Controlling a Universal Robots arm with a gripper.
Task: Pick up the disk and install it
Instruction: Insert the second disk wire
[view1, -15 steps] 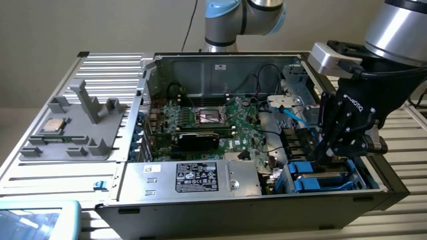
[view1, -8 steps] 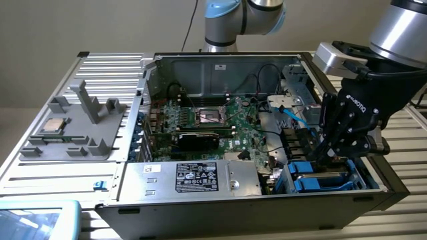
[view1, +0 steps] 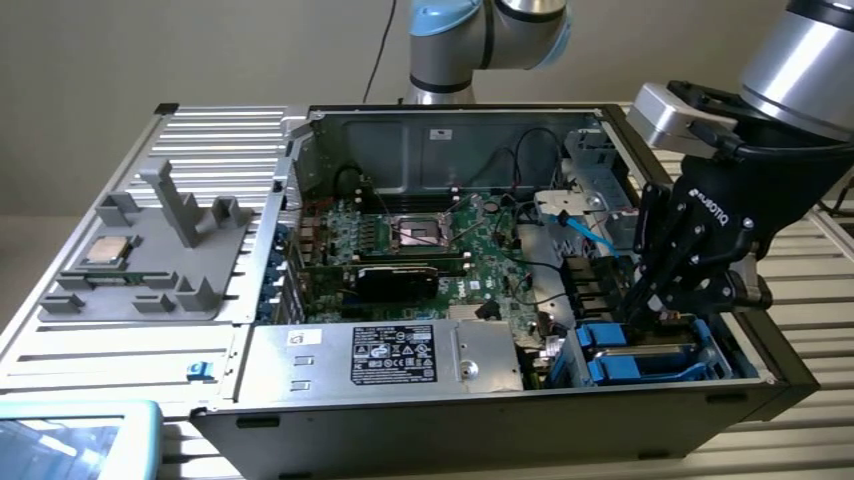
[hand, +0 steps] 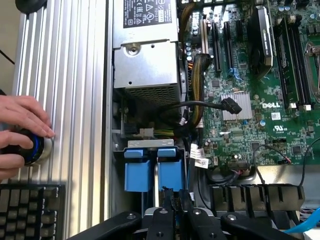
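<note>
The disk shows as its blue carrier bracket (view1: 641, 352), standing on edge in the drive bay at the front corner of the open computer case (view1: 287, 180), on the exterior view's right. My gripper (view1: 663, 318) reaches down into that bay from above. In the wrist view the blue bracket (hand: 170, 172) sits straight ahead of my gripper (hand: 175, 197), whose black fingertips (hand: 167, 197) are drawn close together on the bracket's near edge. The disk's metal body is hidden inside the bay.
A silver power supply with a black label (view1: 400, 355) sits beside the bay. The motherboard (view1: 427, 240) fills the case's middle, and a blue cable (view1: 587, 235) and a black cable (hand: 200, 105) run near the bay. A hand (hand: 20, 125) rests on a blue knob above a keyboard (hand: 30, 210).
</note>
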